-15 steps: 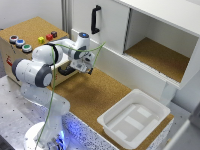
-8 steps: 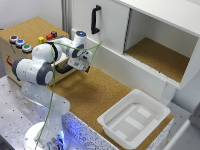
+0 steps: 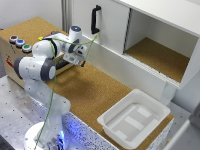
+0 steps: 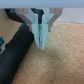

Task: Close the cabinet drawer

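Nearest the camera in the exterior view, at the desk's front edge: the white arm's base [image 3: 42,137] on a perforated metal plate [image 3: 12,107], with a blue glow low down. Toward the desk's near right corner: a white plastic tray [image 3: 133,120] flat on the cork surface [image 3: 95,90], well apart from the arm. Further in, toward the left edge: a cork-topped box [image 3: 22,32] carrying coloured buttons [image 3: 20,43] on its top. Reaching across the box's front from the arm's big elbow joint: the gripper [image 3: 75,59], well above the cork and right against the box. Behind the arm's wrist, on that front face: the cabinet drawer [image 3: 61,64], mostly hidden, so hard to tell how far out. In the wrist view: the gripper [image 4: 42,40] with its two pale fingers [image 4: 39,31] pressed together to a point, jaws narrow with nothing between them, just beside a dark rounded bar [image 4: 17,50] blurred above the cork. Along the far edge: a big white cupboard [image 3: 150,35] with a tall black handle [image 3: 95,19] on its door and an open cork-floored bay to the exterior view's right.
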Tool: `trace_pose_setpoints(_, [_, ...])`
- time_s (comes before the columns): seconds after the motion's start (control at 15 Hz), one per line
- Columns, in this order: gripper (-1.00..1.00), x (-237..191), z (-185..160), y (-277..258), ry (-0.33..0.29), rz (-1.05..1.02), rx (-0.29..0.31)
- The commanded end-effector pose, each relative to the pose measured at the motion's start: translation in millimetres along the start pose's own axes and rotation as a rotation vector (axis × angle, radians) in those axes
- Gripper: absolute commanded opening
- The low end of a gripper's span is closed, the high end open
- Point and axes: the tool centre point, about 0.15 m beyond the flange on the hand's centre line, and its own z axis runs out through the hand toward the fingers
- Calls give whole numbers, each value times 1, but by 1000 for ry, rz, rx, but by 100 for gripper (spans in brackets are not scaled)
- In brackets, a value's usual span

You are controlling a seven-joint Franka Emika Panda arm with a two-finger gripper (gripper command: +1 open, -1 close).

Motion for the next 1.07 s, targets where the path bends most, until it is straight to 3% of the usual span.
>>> trace_pose_setpoints(0.0, [-100,36,16,-47,-73,-28,31])
trace_pose_setpoints(0.33, [-100,47,7,-76,-55,-80,64])
trace_pose_setpoints(0.53, [-100,33,-26,-54,31,-141,-50])
trace_pose_setpoints(0.6, [100,26,-36,-46,18,-175,-55])
trace_pose_setpoints(0.67, [100,18,-49,-43,33,-209,-88])
trace_pose_setpoints(0.8, [100,2,-68,-42,13,-323,-50])
trace_pose_setpoints(1.0, [100,2,-68,-42,13,-323,-50])
